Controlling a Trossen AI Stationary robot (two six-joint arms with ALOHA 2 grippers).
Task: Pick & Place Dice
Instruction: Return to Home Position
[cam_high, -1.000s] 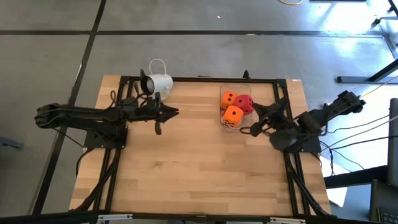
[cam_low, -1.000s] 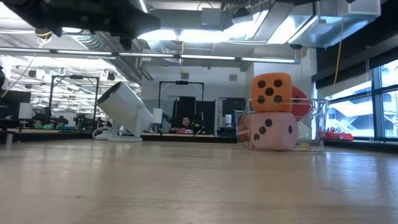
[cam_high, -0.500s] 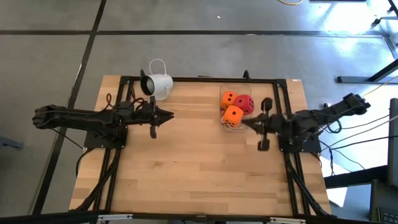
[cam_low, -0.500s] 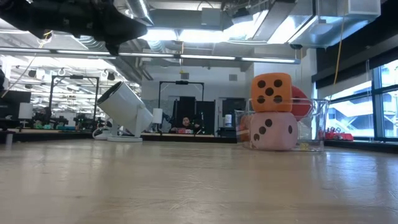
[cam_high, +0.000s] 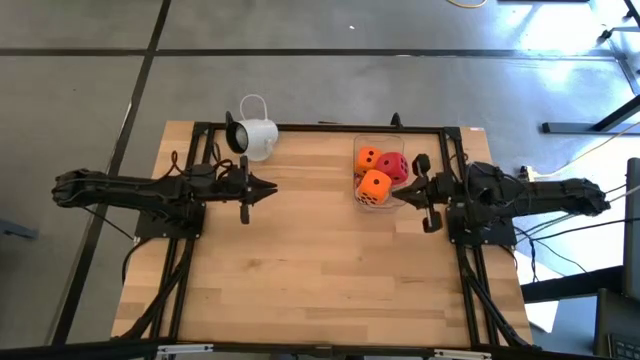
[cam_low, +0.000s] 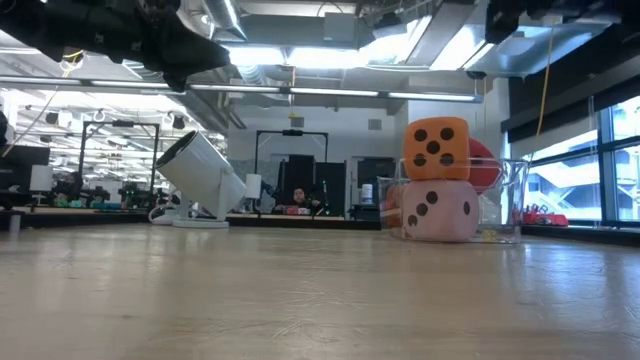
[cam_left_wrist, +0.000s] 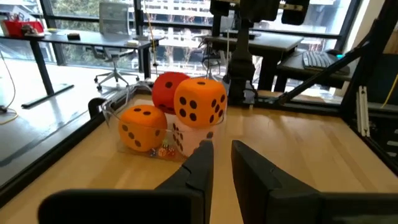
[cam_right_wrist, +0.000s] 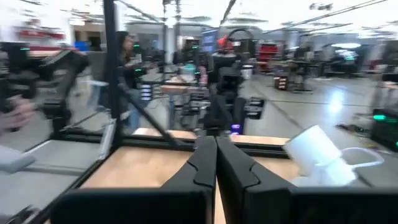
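A clear box (cam_high: 358, 142) near the table's far right holds the dice. One orange die (cam_high: 374, 185) sits on top of the pale pink die (cam_low: 438, 212). A second orange die (cam_high: 368, 158) and the red die (cam_high: 394, 167) lie behind them. The left wrist view shows them too: the top orange die (cam_left_wrist: 199, 106), the low orange die (cam_left_wrist: 142, 127) and the red die (cam_left_wrist: 166, 90). My right gripper (cam_high: 408, 194) hovers just right of the box, shut and pointing left. My left gripper (cam_left_wrist: 222, 149) is above the table's left middle, pointing at the box, with a narrow gap between its fingers.
A white mug-like camera (cam_high: 252, 135) stands at the table's far left edge, also seen in the low view (cam_low: 200, 180). A black frame (cam_high: 300, 128) runs around the table top. Bare wood lies between the arms and toward the near edge.
My right arm has swung down until it lies level along the table's right side. Its gripper has turned from slanting toward the far edge to pointing left beside the box. My left gripper has drawn back a little toward the table's left edge. The dice have not moved.
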